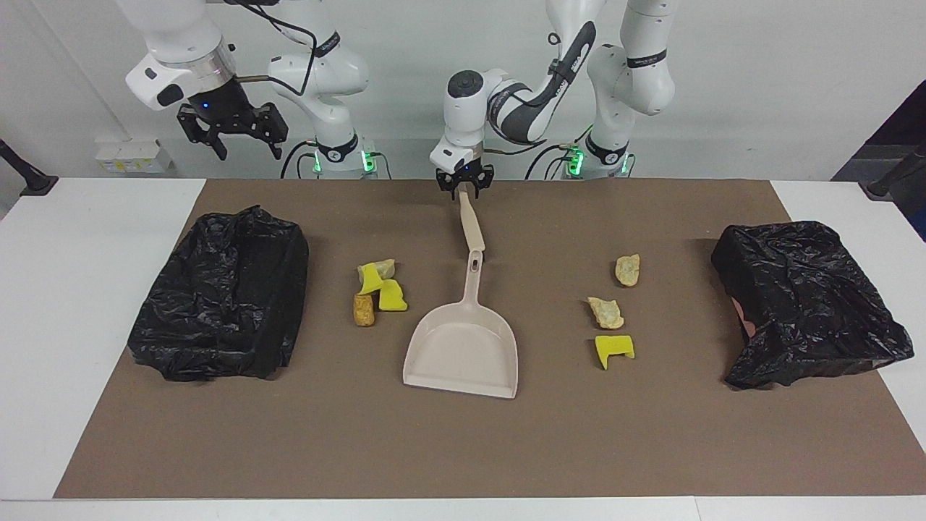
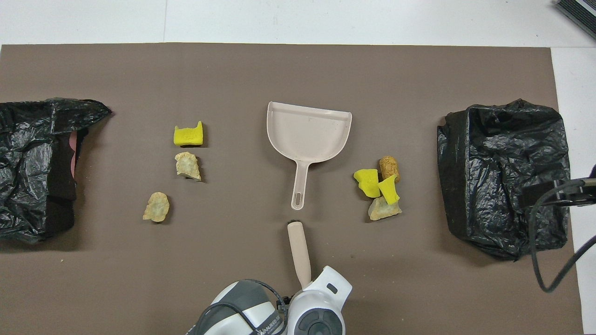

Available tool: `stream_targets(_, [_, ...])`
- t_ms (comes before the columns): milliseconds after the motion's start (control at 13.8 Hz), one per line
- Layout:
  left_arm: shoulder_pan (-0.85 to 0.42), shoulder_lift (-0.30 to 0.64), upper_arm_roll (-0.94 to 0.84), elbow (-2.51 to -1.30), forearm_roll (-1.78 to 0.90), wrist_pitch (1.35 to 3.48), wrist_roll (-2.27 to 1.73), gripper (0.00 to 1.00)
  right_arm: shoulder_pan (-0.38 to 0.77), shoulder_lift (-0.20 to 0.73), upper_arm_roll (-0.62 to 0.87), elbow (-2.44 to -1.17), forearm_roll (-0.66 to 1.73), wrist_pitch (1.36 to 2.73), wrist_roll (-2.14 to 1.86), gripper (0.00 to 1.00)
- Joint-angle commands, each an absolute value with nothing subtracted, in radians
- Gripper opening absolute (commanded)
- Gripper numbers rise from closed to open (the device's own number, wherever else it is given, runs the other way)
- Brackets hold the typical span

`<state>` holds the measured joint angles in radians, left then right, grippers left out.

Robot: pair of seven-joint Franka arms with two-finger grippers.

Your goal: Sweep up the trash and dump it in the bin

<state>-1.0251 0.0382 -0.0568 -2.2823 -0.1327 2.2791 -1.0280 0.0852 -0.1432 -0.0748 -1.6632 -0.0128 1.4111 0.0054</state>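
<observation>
A beige dustpan (image 1: 463, 347) lies flat mid-mat, its handle pointing toward the robots; it also shows in the overhead view (image 2: 309, 135). My left gripper (image 1: 463, 182) is closing on the top of a beige rod (image 1: 472, 228), which slants down to the mat by the dustpan's handle end. Trash lies in two groups. Yellow foam, a beige chunk and an orange-brown lump (image 1: 364, 310) lie toward the right arm's end. Two beige chunks (image 1: 627, 269) and a yellow piece (image 1: 613, 348) lie toward the left arm's end. My right gripper (image 1: 231, 130) is open, raised above the table's edge.
A bin lined with a black bag (image 1: 221, 297) stands at the right arm's end of the brown mat. Another bin (image 1: 803, 297) stands at the left arm's end. White table shows around the mat (image 1: 463, 449).
</observation>
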Motion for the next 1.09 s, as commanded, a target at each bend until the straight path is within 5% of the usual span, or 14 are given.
stream_targets(0, [-1.034,0.009,-0.037,-2.289,-0.195,2.260,-1.028,0.00,0.077,-0.169,-0.071,-1.689,-0.006,1.397,-0.023,1.00])
stream_targets(435, [-0.913,-0.057,-0.020,-2.201,-0.117,1.959,-1.042,0.00,0.078,-0.181,-0.058,-1.701,0.006,1.377,-0.009,1.00])
stream_targets(724, [-0.735,-0.077,-0.018,-2.169,0.086,1.873,-0.930,0.00,0.078,-0.160,0.081,-1.707,0.015,1.463,0.170,1.00])
stream_targets(1014, [-0.478,-0.042,-0.018,-2.172,0.091,1.942,-0.561,0.00,0.080,0.003,0.268,-1.700,0.094,1.668,0.466,1.00])
